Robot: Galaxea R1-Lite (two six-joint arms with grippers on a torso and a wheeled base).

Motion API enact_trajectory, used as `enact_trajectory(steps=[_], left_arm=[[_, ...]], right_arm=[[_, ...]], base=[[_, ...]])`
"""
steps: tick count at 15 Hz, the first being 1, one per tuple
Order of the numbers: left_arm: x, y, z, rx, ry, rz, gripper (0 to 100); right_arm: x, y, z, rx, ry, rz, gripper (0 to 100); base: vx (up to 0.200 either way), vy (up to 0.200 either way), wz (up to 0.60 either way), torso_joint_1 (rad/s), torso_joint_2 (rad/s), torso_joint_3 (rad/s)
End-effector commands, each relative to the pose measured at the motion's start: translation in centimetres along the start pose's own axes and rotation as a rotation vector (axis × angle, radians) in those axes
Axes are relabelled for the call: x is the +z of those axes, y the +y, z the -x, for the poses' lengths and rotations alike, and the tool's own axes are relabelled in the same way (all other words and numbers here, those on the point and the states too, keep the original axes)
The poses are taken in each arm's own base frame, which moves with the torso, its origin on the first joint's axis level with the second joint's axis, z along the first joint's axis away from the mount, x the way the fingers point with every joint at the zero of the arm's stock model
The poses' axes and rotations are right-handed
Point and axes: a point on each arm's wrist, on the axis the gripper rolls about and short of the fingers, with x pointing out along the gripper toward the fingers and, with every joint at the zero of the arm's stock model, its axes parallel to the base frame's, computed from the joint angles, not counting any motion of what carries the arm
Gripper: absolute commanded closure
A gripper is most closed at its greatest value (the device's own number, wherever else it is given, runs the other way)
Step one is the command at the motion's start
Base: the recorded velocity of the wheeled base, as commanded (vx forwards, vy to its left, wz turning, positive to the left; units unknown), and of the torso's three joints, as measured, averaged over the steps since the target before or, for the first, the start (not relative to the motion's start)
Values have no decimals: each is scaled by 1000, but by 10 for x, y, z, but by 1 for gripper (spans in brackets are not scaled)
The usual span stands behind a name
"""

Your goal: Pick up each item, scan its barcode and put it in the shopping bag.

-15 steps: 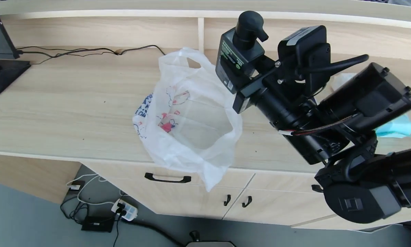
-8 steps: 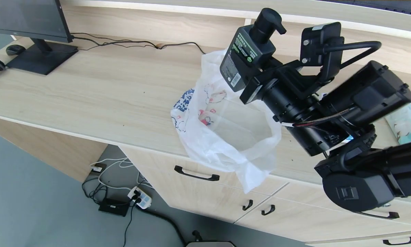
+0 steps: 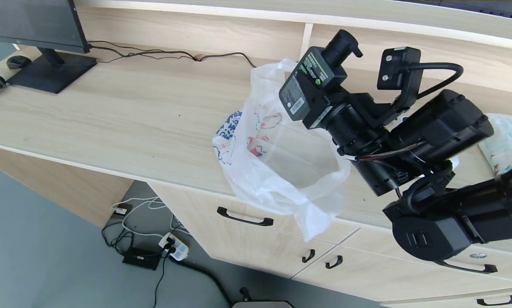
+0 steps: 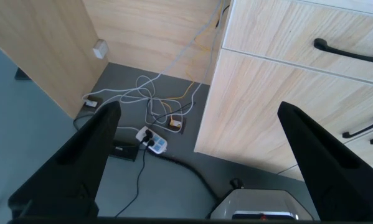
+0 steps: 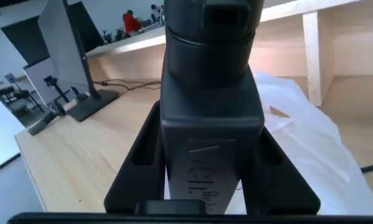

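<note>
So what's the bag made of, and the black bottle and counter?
The shopping bag looks like thin plastic film: crinkled and see-through. The black bottle seems hard matte plastic, with a pump top. The counter looks like pale wood, maybe laminate: grain lines show.

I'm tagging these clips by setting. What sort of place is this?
Probably a mock shop checkout: a long light-wood counter with drawers, an open translucent white plastic shopping bag on it, and a black barcoded pump bottle.

Bright, even indoor light, probably from overhead; soft shadows, faint sheen on the shopping bag (image 3: 277,179)
</note>
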Motion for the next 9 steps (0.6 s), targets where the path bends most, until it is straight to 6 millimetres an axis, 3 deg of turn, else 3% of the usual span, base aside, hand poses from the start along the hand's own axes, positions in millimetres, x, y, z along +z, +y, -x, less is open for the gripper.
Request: enact_trajectory(steps=[1, 6, 9], left_arm=[[0, 0, 0, 0, -1, 0, 0], [0, 0, 0, 0, -1, -3, 0], [0, 0, 0, 0, -1, -3, 0]], right_arm=[[-19, 0, 16, -19, 79, -110, 100], [-33, -3, 19, -61, 115, -308, 100], [-55, 3, 19, -69, 170, -383, 100]], base=[[0, 0, 0, 0, 0, 0], [0, 0, 0, 0, 0, 0], [0, 0, 0, 0, 0, 0]])
